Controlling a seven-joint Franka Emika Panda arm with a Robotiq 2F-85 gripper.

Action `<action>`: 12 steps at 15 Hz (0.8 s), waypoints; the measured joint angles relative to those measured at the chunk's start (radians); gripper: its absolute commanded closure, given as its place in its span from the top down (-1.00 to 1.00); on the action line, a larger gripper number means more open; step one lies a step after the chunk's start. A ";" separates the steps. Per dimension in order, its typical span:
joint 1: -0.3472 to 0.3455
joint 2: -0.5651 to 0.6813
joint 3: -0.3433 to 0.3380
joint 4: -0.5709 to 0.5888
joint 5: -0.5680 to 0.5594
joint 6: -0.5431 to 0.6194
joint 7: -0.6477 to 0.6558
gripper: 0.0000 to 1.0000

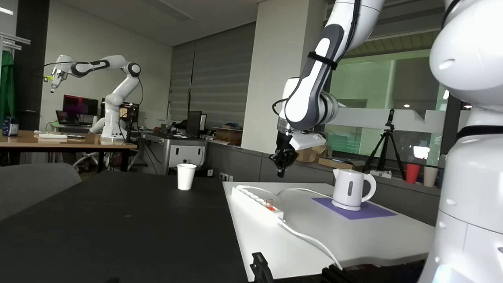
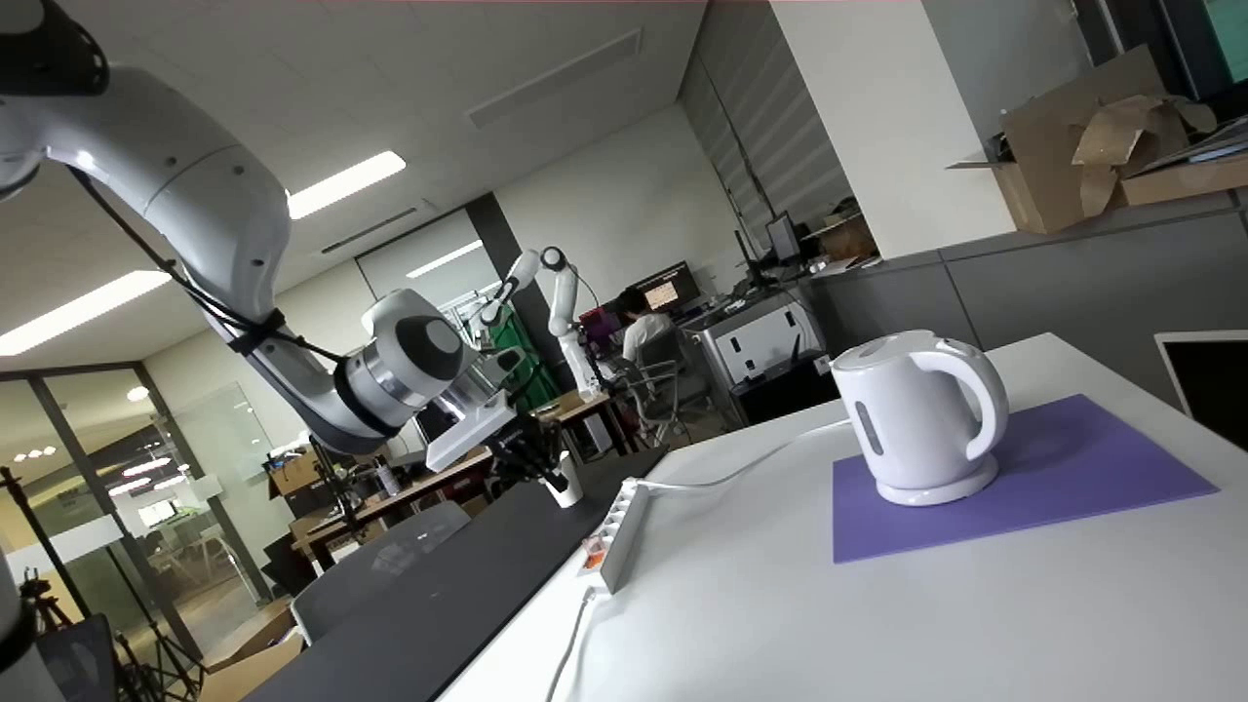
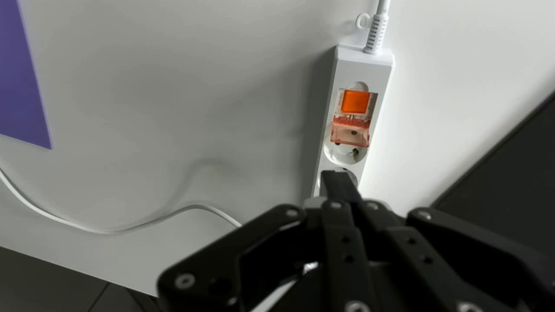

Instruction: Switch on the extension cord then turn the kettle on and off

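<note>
The extension cord is a long white power strip near the white table's edge, in both exterior views [image 1: 255, 201] [image 2: 629, 531] and the wrist view [image 3: 366, 71]. Its orange switch [image 3: 355, 102] shows with a transparent reddish cover [image 3: 350, 132] flipped open beside it. The white kettle stands upright on a purple mat in both exterior views [image 1: 349, 188] [image 2: 902, 419]; it is out of the wrist view. My gripper [image 3: 340, 175] is shut and empty, fingertips together. It hangs above the strip, also in the exterior views [image 1: 281, 173] [image 2: 559, 481], and hides the strip's lower sockets in the wrist view.
The purple mat [image 1: 367, 212] also shows in the wrist view [image 3: 21, 86]. A white cable [image 3: 108, 231] runs from the strip's socket end toward the kettle. A white cup [image 1: 185, 177] stands on the adjoining black table [image 1: 137, 228]. Another robot arm is in the background.
</note>
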 measured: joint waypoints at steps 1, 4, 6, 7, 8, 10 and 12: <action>0.005 0.008 -0.001 0.006 0.000 0.000 0.004 -0.98; 0.007 0.010 -0.005 0.009 -0.001 0.000 0.006 -0.98; 0.007 0.010 -0.006 0.009 -0.001 0.000 0.007 -0.98; 0.007 0.010 -0.007 0.009 -0.002 0.000 0.007 -0.98; 0.007 0.010 -0.007 0.009 -0.003 0.000 0.008 -0.98; 0.007 0.010 -0.007 0.010 -0.005 0.000 0.009 -0.98; 0.007 0.010 -0.007 0.010 -0.008 0.000 0.010 -0.98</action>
